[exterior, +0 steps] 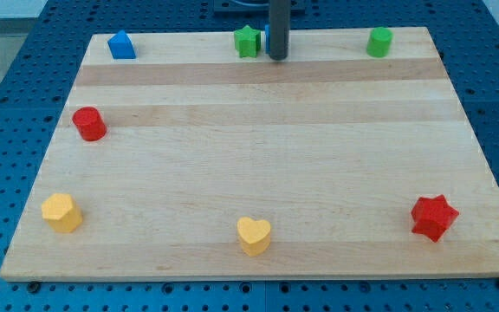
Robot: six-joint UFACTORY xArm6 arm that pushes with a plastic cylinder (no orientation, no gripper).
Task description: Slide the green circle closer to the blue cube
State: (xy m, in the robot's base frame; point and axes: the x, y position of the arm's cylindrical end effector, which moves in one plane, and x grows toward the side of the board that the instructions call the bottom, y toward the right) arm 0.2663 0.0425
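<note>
The green circle (379,42), a short green cylinder, stands near the board's top edge at the view's right. The blue cube (267,36) is at the top middle, almost wholly hidden behind the dark rod; only a thin blue sliver shows at the rod's left side. My tip (278,56) rests on the board just in front of the blue cube, right of the green star (247,41). The tip is well to the left of the green circle, with a wide gap between them.
A blue house-shaped block (121,45) sits at top left. A red cylinder (88,124) is at the left edge. A yellow block (61,212), a yellow heart (254,235) and a red star (433,217) lie along the bottom. The wooden board (258,156) lies on a blue pegboard.
</note>
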